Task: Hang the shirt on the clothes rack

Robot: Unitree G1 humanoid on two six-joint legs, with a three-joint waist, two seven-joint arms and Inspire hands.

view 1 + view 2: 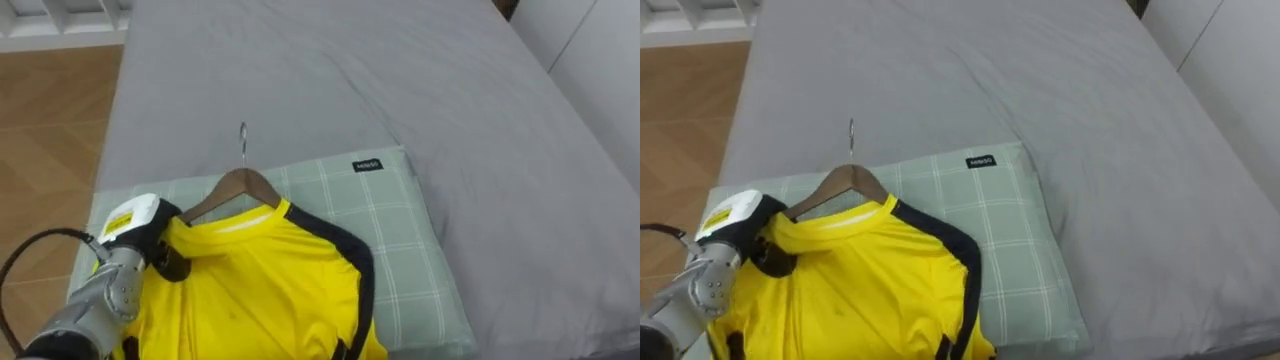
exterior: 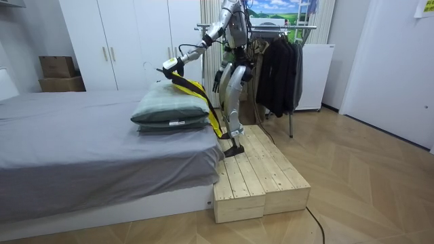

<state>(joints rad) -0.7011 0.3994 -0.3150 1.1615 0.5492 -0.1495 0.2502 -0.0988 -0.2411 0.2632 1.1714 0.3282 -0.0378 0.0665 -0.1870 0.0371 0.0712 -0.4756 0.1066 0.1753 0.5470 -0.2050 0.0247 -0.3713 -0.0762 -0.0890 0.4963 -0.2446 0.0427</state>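
- Nearest the head camera, the left hand (image 1: 140, 228) is seen reaching in from the lower left and is closed on the left shoulder of the yellow shirt (image 1: 262, 290).
- Its fingers are shut on the cloth at that end of the wooden hanger (image 1: 238, 186), so the hanger is clasped, not merely touched.
- The shirt is already threaded onto the hanger: both shoulders are covered, and the neck of the hanger and its metal hook (image 1: 243, 140) are left bare, pointing away across the bed (image 1: 420, 90).
- Shirt and hanger are held up above the green checked pillow (image 1: 405, 235), which is stacked on a second pillow in the room view; the hem is draped over the pillow edge toward the robot.
- The robot is seen standing on a wooden platform (image 2: 261, 177) beside the bed, leaning its left arm out over the pillows.
- The right hand (image 2: 216, 80) is held low by the hip; it is open.
- The clothes rack (image 2: 288, 27), hung with dark garments (image 2: 278, 68), is placed behind the robot.
- The task is judged to be roughly halfway: dressing the hanger is done; lifting it has begun; turning to the rack and hooking it on the rail are yet to be done.
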